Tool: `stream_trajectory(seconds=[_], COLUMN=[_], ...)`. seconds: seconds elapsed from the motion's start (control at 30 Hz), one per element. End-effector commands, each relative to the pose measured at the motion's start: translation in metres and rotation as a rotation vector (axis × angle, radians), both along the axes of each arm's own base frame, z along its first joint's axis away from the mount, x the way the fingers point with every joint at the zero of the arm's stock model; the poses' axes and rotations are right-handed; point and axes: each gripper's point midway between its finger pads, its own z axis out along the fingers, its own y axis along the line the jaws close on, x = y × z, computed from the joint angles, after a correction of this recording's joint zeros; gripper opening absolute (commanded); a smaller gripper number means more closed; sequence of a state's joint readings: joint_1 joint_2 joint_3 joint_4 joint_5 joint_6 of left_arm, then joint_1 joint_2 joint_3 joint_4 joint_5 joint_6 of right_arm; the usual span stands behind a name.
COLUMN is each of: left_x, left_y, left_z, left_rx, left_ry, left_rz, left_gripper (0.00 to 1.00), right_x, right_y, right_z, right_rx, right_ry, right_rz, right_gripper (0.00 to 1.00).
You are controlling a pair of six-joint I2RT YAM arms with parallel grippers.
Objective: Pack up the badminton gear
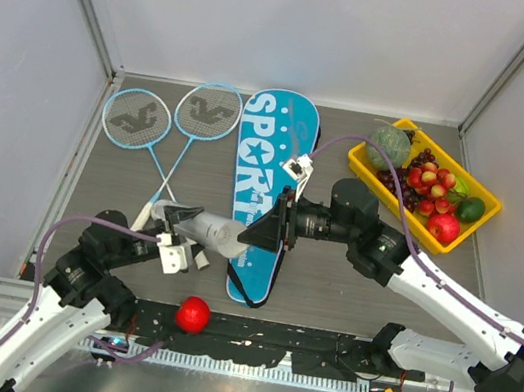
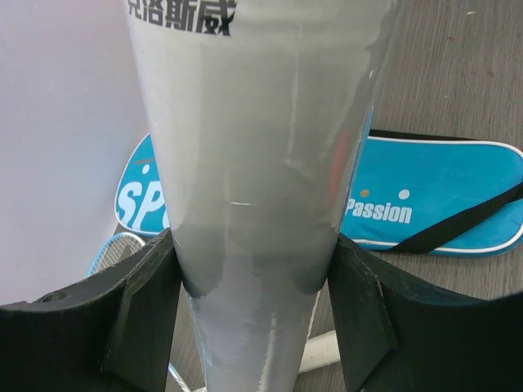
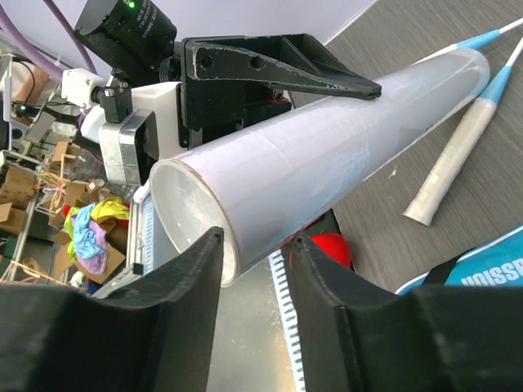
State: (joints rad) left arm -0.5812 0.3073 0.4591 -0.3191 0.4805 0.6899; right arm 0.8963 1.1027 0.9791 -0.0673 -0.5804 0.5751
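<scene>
The left tool grips the white cardboard tube, which is held up toward the table's 7 o'clock, beside the blue SPORT racket cover. The right tool meets the tube's open 3 o'clock end, its fingers narrowly parted and pinching nothing. Two light-blue rackets lie at 10 o'clock.

The blue racket cover carries the word "SPORT" in large white letters along its length in the top view. In the left wrist view the same cover shows "Passion" in white, with a cut-off "SP" further left. The white tube bears a dark line of Chinese characters at the top edge, partly cropped, the last three reading "洛斯威".
</scene>
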Motion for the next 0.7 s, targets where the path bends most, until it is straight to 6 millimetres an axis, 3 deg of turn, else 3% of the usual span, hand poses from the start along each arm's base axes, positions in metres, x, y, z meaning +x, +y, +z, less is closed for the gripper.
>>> stream_trajectory(seconds=[0.0,0.1,0.2,0.27,0.33,0.4,0.53,0.57,0.6,0.67], left_x=[-0.019,-0.017,-0.019,-0.017,-0.014,-0.011,-0.010,-0.011,-0.012,-0.008], left_y=[-0.011,-0.010,-0.010,-0.008,-0.003,0.002,0.011,0.013,0.014,0.021], left_z=[0.085,0.081,0.084,0.087,0.091,0.095,0.115,0.124,0.133,0.153], left_rx=[-0.155,-0.150,-0.156,-0.162,-0.158,-0.162,-0.260,-0.299,-0.345,-0.455], left_ry=[-0.258,-0.245,-0.243,-0.243,-0.241,-0.231,-0.167,-0.148,-0.125,-0.063], left_rz=[-0.117,-0.109,-0.112,-0.089,-0.060,-0.020,0.049,0.060,0.068,0.128], left_gripper=[0.06,0.06,0.06,0.06,0.06,0.06,0.09,0.09,0.10,0.13], right_x=[0.009,0.016,0.022,0.022,0.021,0.021,0.012,0.013,0.010,0.005], right_y=[0.004,0.007,0.009,0.009,0.007,-0.001,-0.030,-0.034,-0.042,-0.053], right_z=[-0.015,-0.008,-0.017,-0.021,-0.007,0.021,0.094,0.088,0.102,0.110], right_rx=[-0.053,-0.036,-0.056,-0.059,-0.030,0.027,0.205,0.199,0.275,0.356], right_ry=[0.047,0.045,0.076,0.087,0.054,-0.018,-0.244,-0.268,-0.336,-0.426], right_rz=[-0.054,-0.084,-0.114,-0.119,-0.117,-0.138,-0.191,-0.200,-0.222,-0.240], right_gripper=[0.49,0.52,0.41,0.40,0.47,0.59,0.77,0.81,0.84,0.94])
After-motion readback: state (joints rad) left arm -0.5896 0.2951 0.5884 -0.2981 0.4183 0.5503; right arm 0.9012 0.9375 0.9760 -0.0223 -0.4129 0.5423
